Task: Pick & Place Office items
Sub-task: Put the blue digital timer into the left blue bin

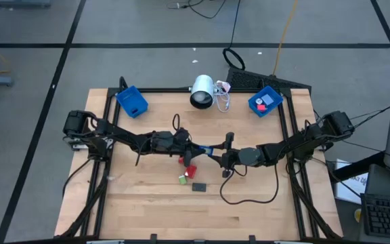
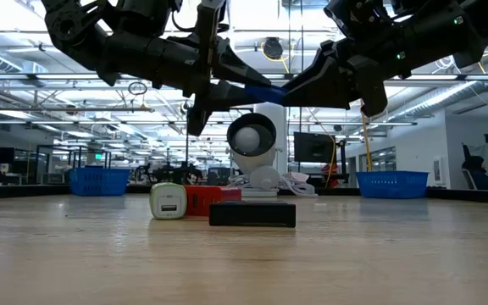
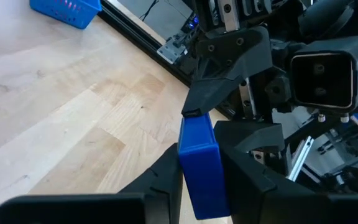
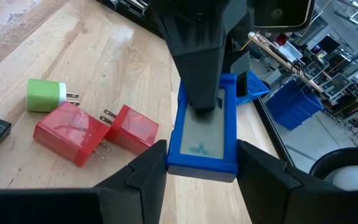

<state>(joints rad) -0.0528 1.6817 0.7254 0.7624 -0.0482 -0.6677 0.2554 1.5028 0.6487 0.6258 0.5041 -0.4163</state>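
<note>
A flat blue block (image 1: 209, 150) with a clear face hangs above the table's middle between both grippers. My left gripper (image 1: 196, 146) comes from the left and my right gripper (image 1: 222, 156) from the right; both are shut on it. Below them on the table lie two red plug adapters (image 4: 98, 132), a green-and-white one (image 4: 47, 95) and a dark grey block (image 1: 199, 186). In the low view the blue block (image 2: 265, 95) is well above these pieces. My left gripper pinches the blue block's two broad faces (image 3: 199, 186) between its two fingers, at its left end. The fingers come level from the table's left. The block is lifted clear of the table. My right gripper pinches the block's two narrow long edges (image 4: 173, 155) between its two fingers, at its right end. The fingers come level from the table's right, along the block. The block sits level, clear of the table.
A blue bin (image 1: 132, 102) stands at the far left and another (image 1: 265, 102) at the far right, holding small pieces. A white lamp-like cylinder (image 1: 202, 91) with a cable lies between them. Bare wood lies along the near edge.
</note>
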